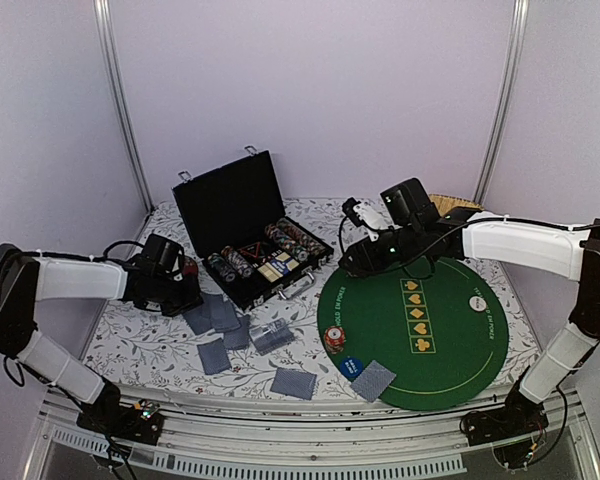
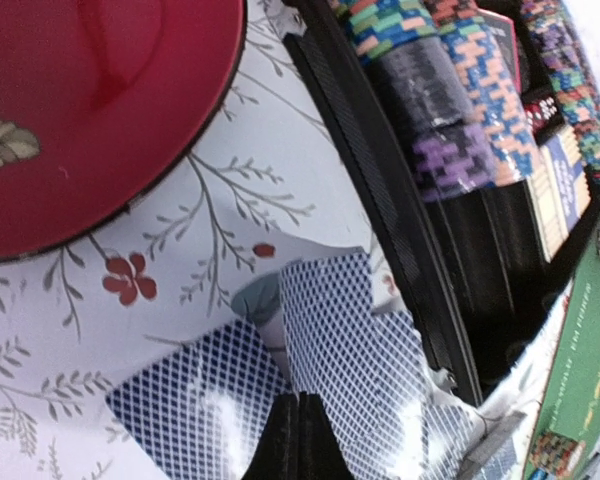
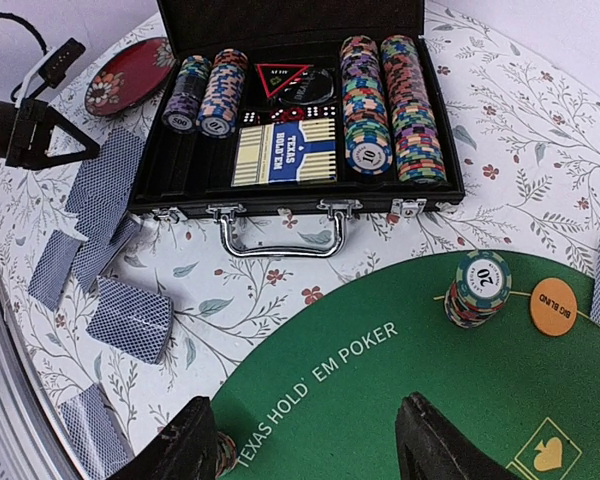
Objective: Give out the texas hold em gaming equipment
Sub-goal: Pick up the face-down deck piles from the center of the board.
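My left gripper (image 2: 301,437) is shut on the edge of a blue-backed playing card (image 2: 360,360), which tilts up off the floral cloth; a second card (image 2: 195,400) lies flat beside it. From above, that gripper (image 1: 192,297) sits by the cards (image 1: 212,313) left of the black case (image 1: 242,205). My right gripper (image 3: 310,430) hangs open over the green poker mat (image 3: 380,380), holding nothing. On the mat stand a chip stack (image 3: 482,288) and an orange button (image 3: 553,306). Rows of striped chips (image 3: 380,100) fill the case.
A dark-red dish (image 2: 90,110) lies just beyond my left gripper. More cards (image 1: 213,355) (image 1: 293,382) and a clear box (image 1: 272,335) lie on the cloth; a card (image 1: 373,380), blue button (image 1: 352,365) and white button (image 1: 476,300) are on the mat.
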